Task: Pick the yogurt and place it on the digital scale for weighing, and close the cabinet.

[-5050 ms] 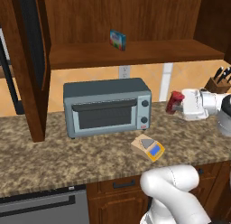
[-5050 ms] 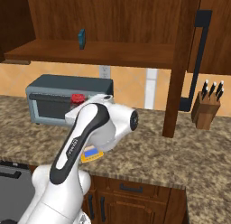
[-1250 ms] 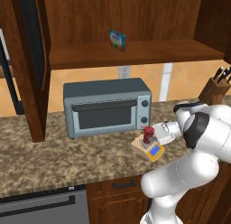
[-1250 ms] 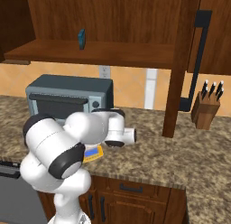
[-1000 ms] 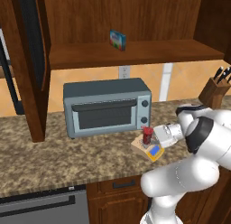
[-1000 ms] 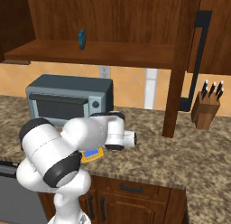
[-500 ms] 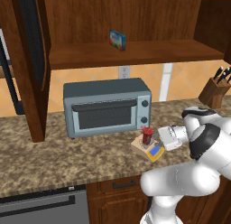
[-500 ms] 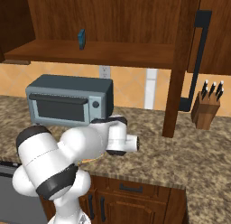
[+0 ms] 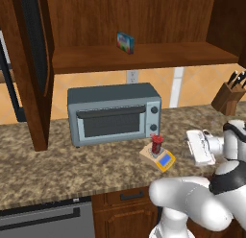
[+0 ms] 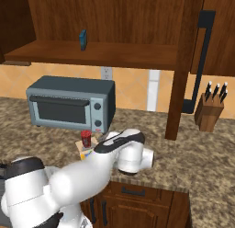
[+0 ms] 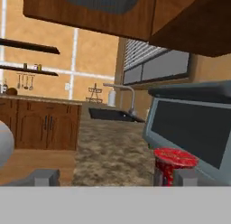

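The yogurt (image 9: 156, 144), a small red cup with a red lid, stands upright on the digital scale (image 9: 165, 160), a flat tan device on the counter in front of the toaster oven. My gripper (image 9: 196, 146) hovers to the right of it, open and apart from the cup. In the hand view the yogurt (image 11: 173, 161) sits low right beside one fingertip (image 11: 185, 176), and my gripper (image 11: 115, 178) holds nothing. In the right base view the yogurt (image 10: 86, 138) and the scale (image 10: 85, 153) show left of my arm. The cabinet doors (image 9: 32, 64) (image 10: 202, 48) stand open.
A grey toaster oven (image 9: 114, 113) stands behind the scale. A blue-green box (image 9: 125, 42) sits on the cabinet shelf. A knife block (image 9: 229, 97) stands at the counter's right end. The black bar handle (image 10: 200, 61) hangs on the right door. A sink (image 11: 115, 114) lies far off.
My gripper has drawn back to the right, away from the yogurt, with its jaws spread a little wider. The yogurt stays upright on the scale.
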